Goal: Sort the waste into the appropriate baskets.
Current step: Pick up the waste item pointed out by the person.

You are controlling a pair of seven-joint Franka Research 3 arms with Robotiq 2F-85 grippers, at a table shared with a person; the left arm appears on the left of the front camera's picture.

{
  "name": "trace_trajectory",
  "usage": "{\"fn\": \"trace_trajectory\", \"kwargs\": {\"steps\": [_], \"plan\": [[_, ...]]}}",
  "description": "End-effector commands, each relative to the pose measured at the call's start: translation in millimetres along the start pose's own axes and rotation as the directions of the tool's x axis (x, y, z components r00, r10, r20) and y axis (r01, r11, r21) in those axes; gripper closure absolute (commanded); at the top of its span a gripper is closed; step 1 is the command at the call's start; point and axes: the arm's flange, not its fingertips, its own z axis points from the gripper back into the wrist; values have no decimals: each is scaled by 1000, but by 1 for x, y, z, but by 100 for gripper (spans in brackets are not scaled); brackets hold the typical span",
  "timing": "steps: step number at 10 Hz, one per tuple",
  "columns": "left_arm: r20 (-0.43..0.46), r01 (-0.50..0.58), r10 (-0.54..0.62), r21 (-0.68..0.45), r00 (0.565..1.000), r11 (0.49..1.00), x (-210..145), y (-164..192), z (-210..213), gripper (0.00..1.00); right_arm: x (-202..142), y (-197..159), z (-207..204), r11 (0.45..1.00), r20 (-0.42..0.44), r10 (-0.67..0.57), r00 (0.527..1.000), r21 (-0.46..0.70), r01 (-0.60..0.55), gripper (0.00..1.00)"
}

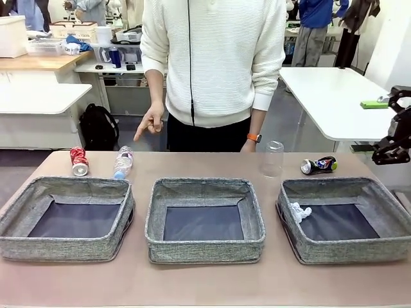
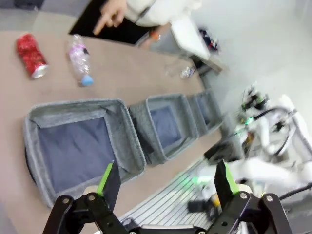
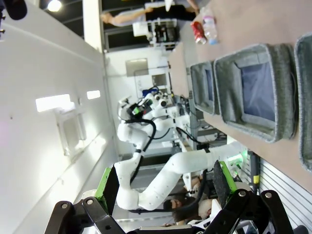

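Front view, I see the crumpled paper ball (image 1: 299, 211) inside the right basket (image 1: 347, 250), left wrist view, my left gripper (image 2: 165, 181) spread and empty, left basket (image 2: 129, 141) just ahead of it, red crushed can (image 2: 31, 55) and clear bottle (image 2: 79, 59) beyond, right wrist view, my right gripper (image 3: 163, 184) spread and empty, middle basket (image 3: 225, 92) well off to one side.

No legible text; print on the red crushed can (image 1: 79, 161) and dark multicoloured crushed can (image 1: 319, 165) seemingly too small.

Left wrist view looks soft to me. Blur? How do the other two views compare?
Left wrist view: blurred throughout, red crushed can and clear plastic bottle smeared, table tilted. Right wrist view: rolled sideways, ceiling light glares. Front view: sharp, evenly lit; clear plastic cup faint.
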Motion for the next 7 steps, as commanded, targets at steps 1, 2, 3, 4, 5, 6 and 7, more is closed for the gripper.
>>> {"fn": "trace_trajectory", "kwargs": {"steps": [1,2,3,4,5,6,7], "plan": [[-344,239,-173,159,923,958,69,-37,-76,0,-2,4,2,1000,-6,-21,1000,-4,21,0],[-461,319,-185,232,868,919,84,-54,-118,0,-2,4,2,1000,-6,-21,1000,-4,21,0],[-598,416,-174,294,783,860,86,-66,-164,0,-2,4,2,1000,-6,-21,1000,-4,21,0],[-542,456,-165,461,824,761,82,-69,-190,0,-2,4,2,1000,-6,-21,1000,-4,21,0],[-460,415,-150,556,875,720,79,-72,-172,0,-2,4,2,1000,-6,-21,1000,-4,21,0],[-472,372,-207,289,857,882,80,-92,-196,0,-2,4,2,1000,-6,-21,1000,-4,21,0],[-472,372,-207,289,857,882,80,-92,-196,0,-2,4,2,1000,-6,-21,1000,-4,21,0]]}}
